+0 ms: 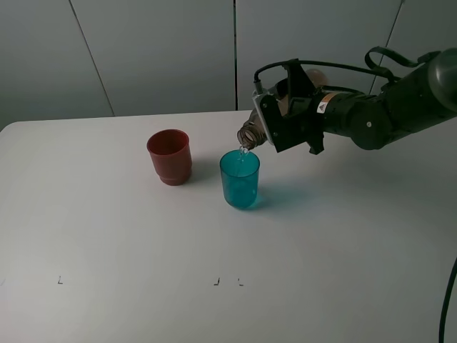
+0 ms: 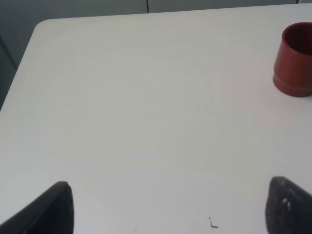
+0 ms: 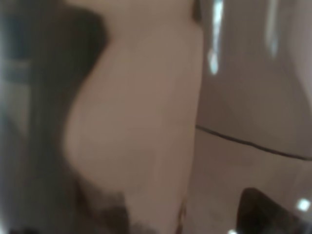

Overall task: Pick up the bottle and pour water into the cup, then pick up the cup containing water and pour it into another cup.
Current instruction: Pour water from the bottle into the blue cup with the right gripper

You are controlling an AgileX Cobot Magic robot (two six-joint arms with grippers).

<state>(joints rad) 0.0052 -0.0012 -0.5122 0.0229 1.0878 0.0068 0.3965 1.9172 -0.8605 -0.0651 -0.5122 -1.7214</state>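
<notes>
Hanging open-jawed and empty over the near part of the white table [image 2: 122, 97], the left gripper [image 2: 169, 208] is well apart from the teal cup [image 1: 239, 180], which stands right of the red cup [image 1: 170, 156] and catches a thin trickle from the tilted bottle [image 1: 251, 133], clamped in the right gripper [image 1: 288, 118] behind.

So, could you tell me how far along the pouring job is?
Done: the right hand has the bottle lifted. In hand: it is tipped, mouth over the teal cup, a thin stream falling. Left: lifting that cup and pouring into the red cup.
</notes>
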